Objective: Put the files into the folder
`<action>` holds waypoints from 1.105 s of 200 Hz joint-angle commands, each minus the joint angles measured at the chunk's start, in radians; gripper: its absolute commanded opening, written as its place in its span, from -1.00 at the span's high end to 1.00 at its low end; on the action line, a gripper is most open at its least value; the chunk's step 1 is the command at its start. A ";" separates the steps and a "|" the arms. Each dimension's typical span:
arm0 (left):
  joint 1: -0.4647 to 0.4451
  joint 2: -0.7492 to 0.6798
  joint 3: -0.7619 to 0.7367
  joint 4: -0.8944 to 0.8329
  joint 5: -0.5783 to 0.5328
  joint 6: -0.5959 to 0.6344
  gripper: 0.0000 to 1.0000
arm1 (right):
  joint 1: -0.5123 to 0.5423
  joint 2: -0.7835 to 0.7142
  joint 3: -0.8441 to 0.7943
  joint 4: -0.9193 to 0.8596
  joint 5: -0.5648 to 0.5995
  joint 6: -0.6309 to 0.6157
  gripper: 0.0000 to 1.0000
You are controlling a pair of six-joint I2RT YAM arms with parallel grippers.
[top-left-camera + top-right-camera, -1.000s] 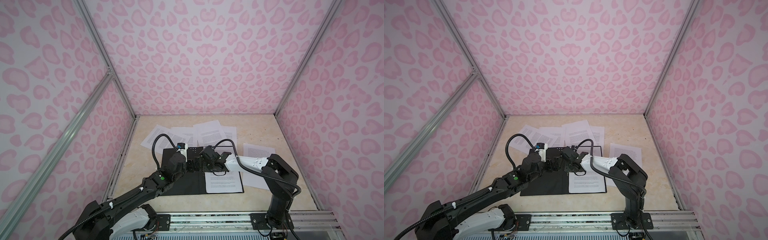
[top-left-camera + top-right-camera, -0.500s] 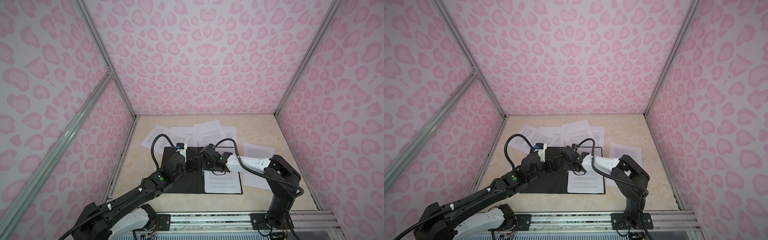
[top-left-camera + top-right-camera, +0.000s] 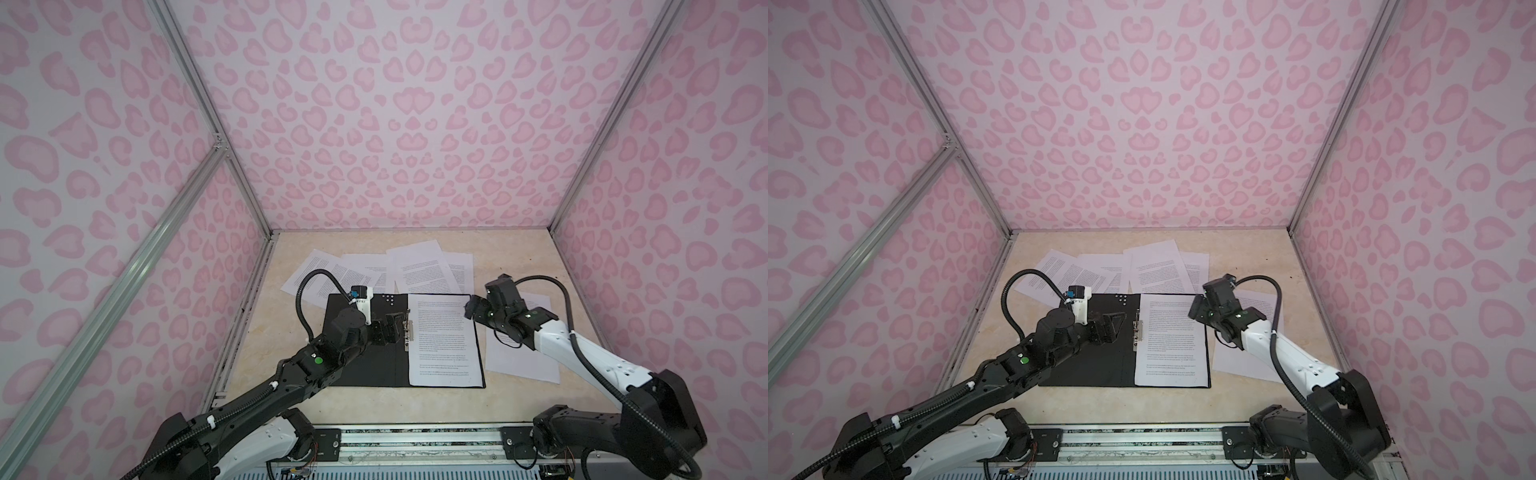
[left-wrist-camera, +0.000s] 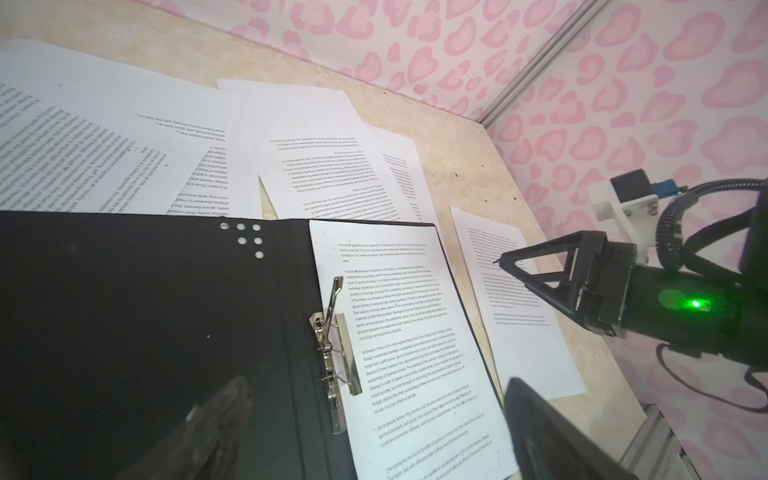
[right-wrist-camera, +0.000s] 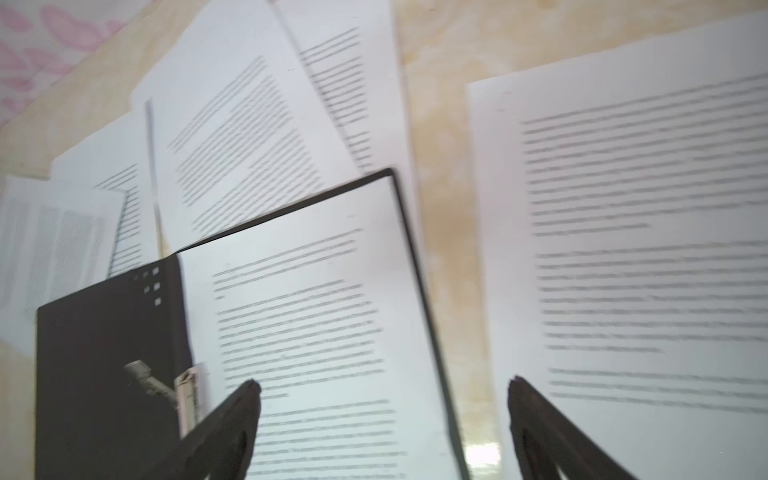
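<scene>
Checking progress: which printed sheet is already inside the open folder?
The sheet on the folder's right half, beside the metal clip; the other sheets lie loose on the table.

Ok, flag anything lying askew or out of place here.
The loose sheets beyond the open folder lie fanned and overlapping at mixed angles. The sheet inside it sits square. Nothing looks damaged.

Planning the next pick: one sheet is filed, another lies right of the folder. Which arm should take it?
Probably right: the right gripper hovers open beside that loose sheet, while the left gripper, also open, sits over the folder at its spine clip, farther off.
</scene>
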 commanded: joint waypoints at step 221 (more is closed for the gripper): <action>-0.259 1.341 1.316 -0.467 0.342 0.055 -0.85 | -0.847 -0.130 -0.357 0.136 -0.514 -0.132 -0.87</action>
